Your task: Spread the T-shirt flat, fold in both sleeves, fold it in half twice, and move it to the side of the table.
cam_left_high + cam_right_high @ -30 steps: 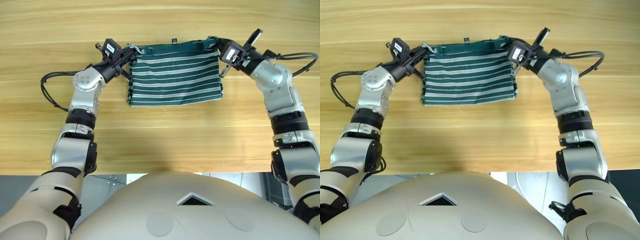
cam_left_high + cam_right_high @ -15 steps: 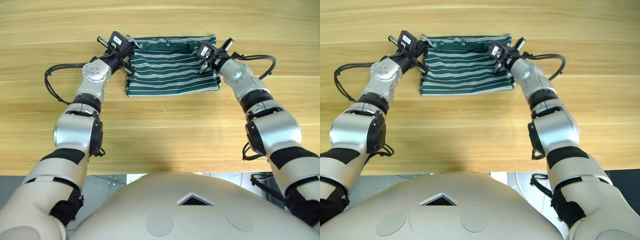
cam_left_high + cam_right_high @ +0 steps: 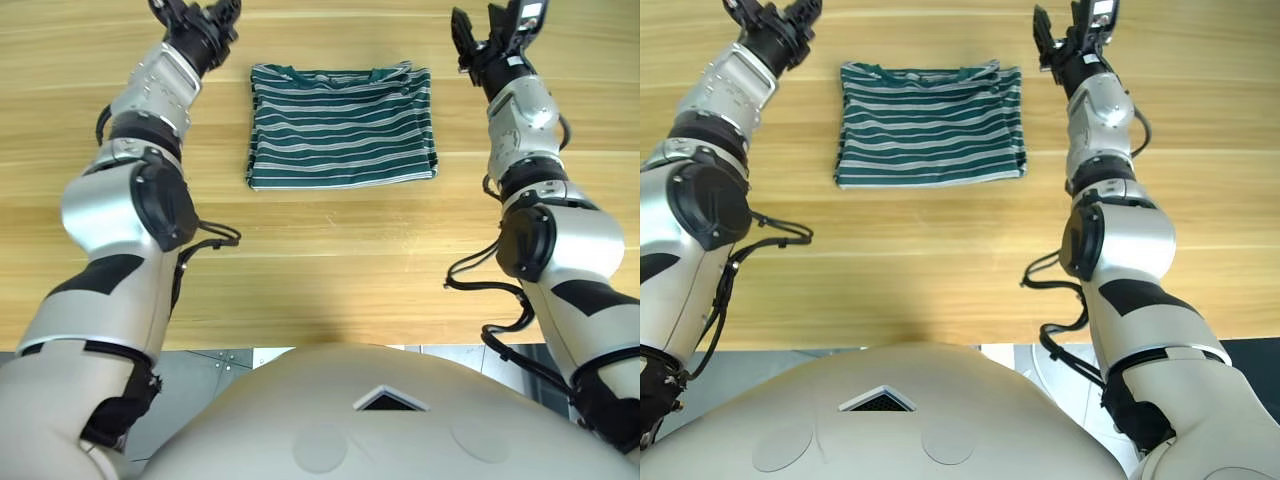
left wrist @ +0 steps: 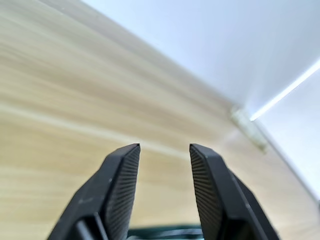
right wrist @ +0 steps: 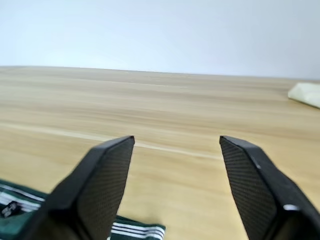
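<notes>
On the wooden table [image 3: 330, 250], the left eye view shows one T-shirt [image 3: 342, 128], dark green with pale stripes, folded into a flat, roughly square packet with its neckline at the far edge. There are two grippers. The left gripper [image 3: 197, 10] hangs beyond the packet's far left corner, and the right gripper [image 3: 492, 25] beyond its far right corner. Both are partly open, hold nothing and are apart from the cloth.

The right eye view gives the same layout: the shirt lies between the two outstretched arms, nearer the robot than either gripper.

In the left wrist view, the two dark ribbed fingers [image 4: 122, 175] stand apart over bare wood, with a thin strip of green fabric at their base.

In the right wrist view, the fingers [image 5: 107, 170] stand partly open with nothing between them. A striped corner of the shirt lies just beside one finger. One small pale object [image 5: 305, 94] rests on the table, well away.
</notes>
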Action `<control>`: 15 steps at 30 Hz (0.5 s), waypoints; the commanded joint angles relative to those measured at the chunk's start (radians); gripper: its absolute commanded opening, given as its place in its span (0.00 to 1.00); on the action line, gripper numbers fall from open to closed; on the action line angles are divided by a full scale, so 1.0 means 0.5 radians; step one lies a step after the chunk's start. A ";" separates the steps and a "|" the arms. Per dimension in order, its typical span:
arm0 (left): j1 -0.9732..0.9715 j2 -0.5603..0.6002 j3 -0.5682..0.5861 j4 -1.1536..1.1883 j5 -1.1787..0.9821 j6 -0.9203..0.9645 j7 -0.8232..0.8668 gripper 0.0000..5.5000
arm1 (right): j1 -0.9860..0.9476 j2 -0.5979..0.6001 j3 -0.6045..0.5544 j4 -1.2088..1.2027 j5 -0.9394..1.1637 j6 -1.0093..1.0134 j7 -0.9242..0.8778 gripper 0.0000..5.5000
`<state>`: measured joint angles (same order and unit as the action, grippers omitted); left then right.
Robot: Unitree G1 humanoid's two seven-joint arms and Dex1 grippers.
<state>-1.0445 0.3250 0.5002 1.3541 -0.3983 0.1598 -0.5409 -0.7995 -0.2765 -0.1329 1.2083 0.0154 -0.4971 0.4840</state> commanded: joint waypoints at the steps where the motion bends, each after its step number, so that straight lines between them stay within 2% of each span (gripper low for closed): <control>1: 0.096 0.071 -0.026 -0.036 0.073 -0.081 -0.086 0.34 | 0.466 -0.267 0.384 -0.387 -0.358 -0.401 0.281 0.70; 6: 0.389 0.081 -0.165 -0.085 0.241 -0.391 -0.235 0.34 | 0.892 -0.668 0.619 -0.726 -0.689 -0.439 0.370 0.88; 10: 0.552 0.087 -0.170 -0.121 0.244 -0.550 -0.324 0.34 | 1.125 -0.752 0.908 -0.896 -0.984 -0.358 0.334 0.98; 12: 0.594 0.094 -0.182 -0.146 0.254 -0.623 -0.358 0.34 | 1.445 -0.817 1.104 -1.625 -0.607 -0.453 0.588 0.98; 15: 0.614 0.103 -0.205 -0.175 0.273 -0.691 -0.387 0.34 | 1.712 -1.149 1.299 -2.653 0.098 -0.562 0.745 0.98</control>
<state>-0.7591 0.3611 0.4176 1.2991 -0.2808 -0.1468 -0.7131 -0.1150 -0.6992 0.3677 0.2838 -0.1464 -0.7501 0.7051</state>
